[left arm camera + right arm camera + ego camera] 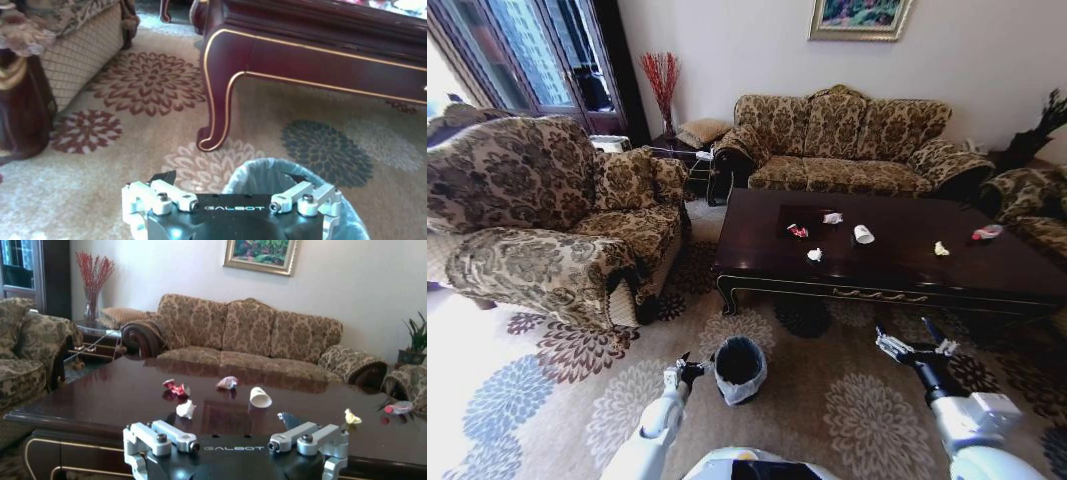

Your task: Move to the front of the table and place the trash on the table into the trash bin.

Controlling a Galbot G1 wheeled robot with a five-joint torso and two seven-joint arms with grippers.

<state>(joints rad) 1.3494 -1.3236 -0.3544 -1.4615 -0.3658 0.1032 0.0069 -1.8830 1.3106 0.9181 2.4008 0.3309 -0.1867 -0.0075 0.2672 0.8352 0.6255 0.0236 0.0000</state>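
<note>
Left gripper (pixel 689 371) fingers spread, beside the small black white-lined trash bin (pixel 740 367) on carpet, right gripper (pixel 917 347) spread, empty, before the glossy dark reddish-brown table (pixel 897 268), white cup (pixel 863 234) and scattered paper scraps on top.

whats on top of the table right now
On the table: a white cup, crumpled paper, red-and-white wrappers, a yellowish scrap and a small bottle. Nothing visibly covers them.

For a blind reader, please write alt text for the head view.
A dark table with scattered trash stands ahead, sofas around it. On the carpet in front sits a black bin, the open left gripper beside it and the open right gripper near the table's front edge.
</note>
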